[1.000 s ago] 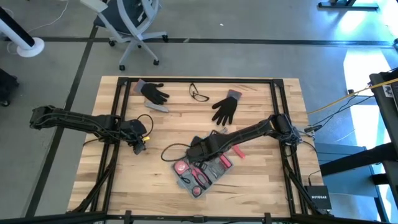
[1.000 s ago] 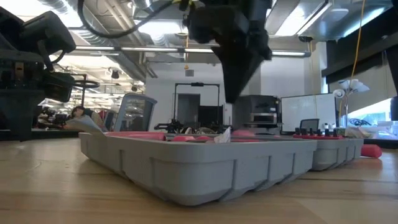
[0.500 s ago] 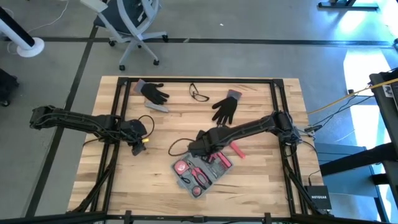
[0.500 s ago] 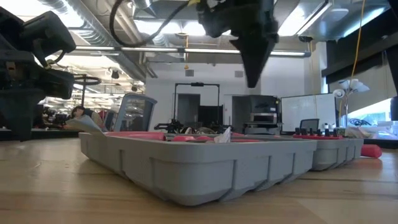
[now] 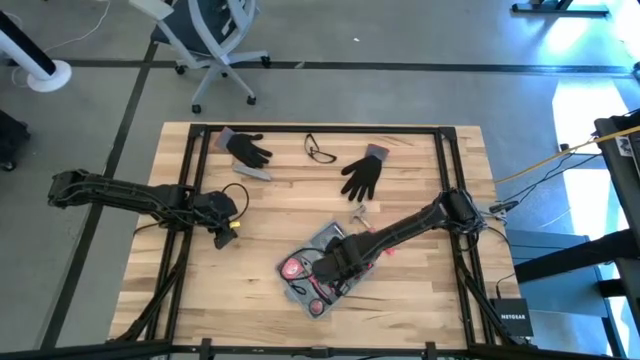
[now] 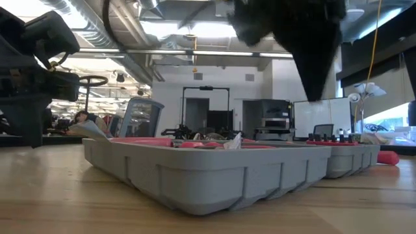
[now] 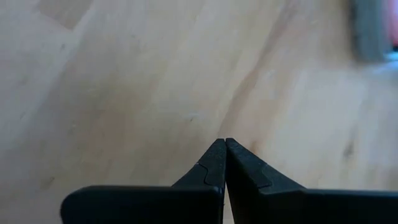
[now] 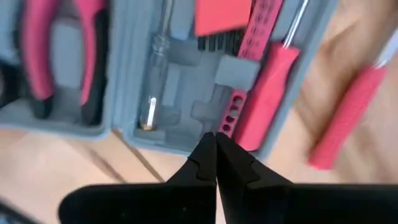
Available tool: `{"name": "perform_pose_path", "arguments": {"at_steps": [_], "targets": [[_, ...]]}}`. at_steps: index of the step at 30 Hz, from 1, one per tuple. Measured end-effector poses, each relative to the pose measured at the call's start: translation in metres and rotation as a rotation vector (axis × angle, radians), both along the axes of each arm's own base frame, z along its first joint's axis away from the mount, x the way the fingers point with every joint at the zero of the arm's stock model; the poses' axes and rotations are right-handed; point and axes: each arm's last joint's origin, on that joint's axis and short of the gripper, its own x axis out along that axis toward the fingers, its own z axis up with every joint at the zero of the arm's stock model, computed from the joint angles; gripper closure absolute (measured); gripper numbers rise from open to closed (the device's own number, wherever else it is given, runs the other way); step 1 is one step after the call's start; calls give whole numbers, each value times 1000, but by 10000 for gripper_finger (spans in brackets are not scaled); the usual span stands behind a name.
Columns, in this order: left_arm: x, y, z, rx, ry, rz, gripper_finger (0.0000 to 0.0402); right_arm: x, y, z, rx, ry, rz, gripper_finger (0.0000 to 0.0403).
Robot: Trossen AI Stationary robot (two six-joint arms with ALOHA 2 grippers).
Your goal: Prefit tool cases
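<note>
Over toward the table's (image 5: pixel 420 300) left edge, the left gripper (image 5: pixel 224 237) rests low above bare wood, fingers pressed together and holding nothing. Two black gloves (image 5: pixel 246 148) and a pair of glasses (image 5: pixel 320 152) lie near the far edge. Right of centre, toward the near edge, the tool case (image 5: pixel 318 268) lies open, red-handled tools seated inside. The right gripper (image 5: pixel 327 273) hangs over it, fingers together, empty

The right hand (image 5: pixel 322 272) hangs over the open tool case (image 5: pixel 322 268); left hand (image 5: pixel 222 232) waits apart.
</note>
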Motion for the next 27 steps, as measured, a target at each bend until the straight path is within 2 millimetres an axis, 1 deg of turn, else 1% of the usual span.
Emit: {"name": "perform_pose_path", "arguments": {"at_steps": [2, 4, 8, 11, 12, 14, 16, 19, 22, 25, 27], "targets": [[3, -2, 3, -33, -46, -27, 401, -4, 2, -6, -30, 14, -75, 403], [5, -5, 11, -44, -80, -69, 401, -4, 0, -5, -61, 0, -132, 403], [14, -10, 46, 28, -188, -115, 401, -2, -5, -2, -108, -39, -165, 403], [24, -14, 78, 132, -316, -142, 401, -1, -8, -2, -115, -42, -161, 403], [27, -16, 84, 177, -333, -155, 402, 0, -10, 0, -117, -50, -160, 403], [35, -20, 85, 255, -316, -178, 401, -3, -11, 4, -111, -63, -153, 403], [45, -24, 79, 286, -303, -199, 401, -10, -14, 10, -101, -83, -150, 403], [68, -36, 70, 305, -340, -251, 401, -31, -22, 29, -71, -152, -225, 403], [89, -50, 60, 367, -353, -334, 401, -68, -30, 51, -39, -241, -354, 403], [113, -67, 64, 418, -393, -396, 401, -104, -30, 58, 58, -359, -481, 403], [129, -81, 66, 465, -406, -453, 401, -122, -31, 54, 127, -370, -533, 403]]}}
